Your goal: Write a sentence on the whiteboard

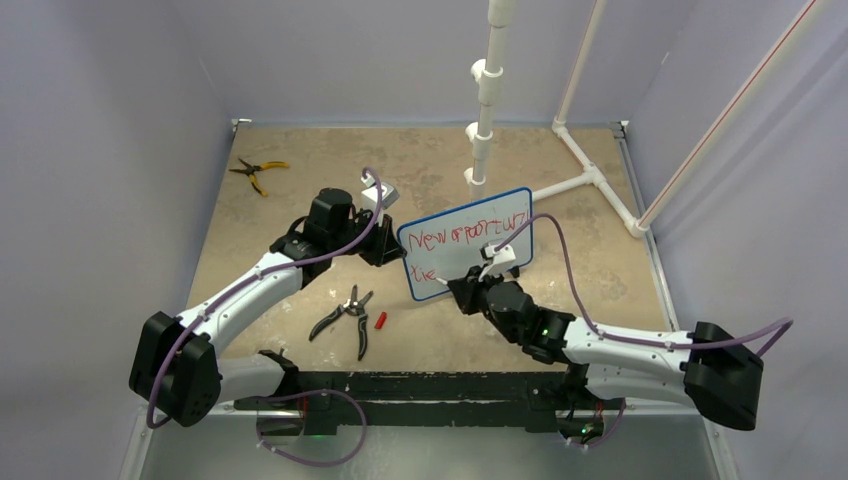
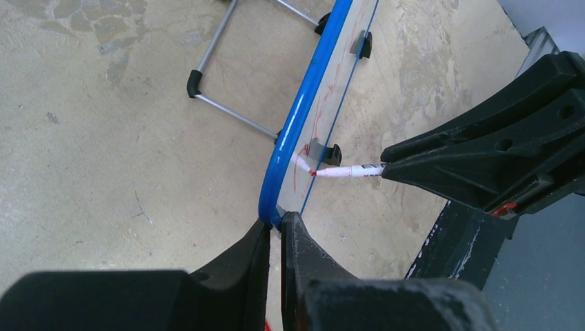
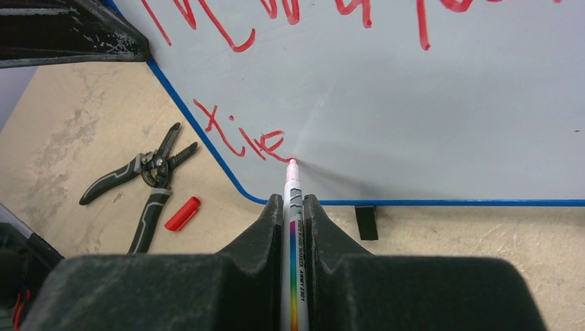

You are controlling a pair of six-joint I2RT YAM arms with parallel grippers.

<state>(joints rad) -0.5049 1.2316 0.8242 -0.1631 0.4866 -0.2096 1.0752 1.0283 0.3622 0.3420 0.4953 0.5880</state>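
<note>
Blue-framed white whiteboard point(image 1: 452, 263) upright; red scrawled sentence point(image 1: 465, 234) in 2 rows; left gripper point(image 2: 276, 231) pinches its frame; right gripper point(image 3: 295, 204) clamps white marker point(image 3: 292, 185), tip on board.

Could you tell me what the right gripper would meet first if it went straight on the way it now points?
The right gripper would push its marker into the whiteboard; the tip already seems to touch it beside the sentence.
</note>
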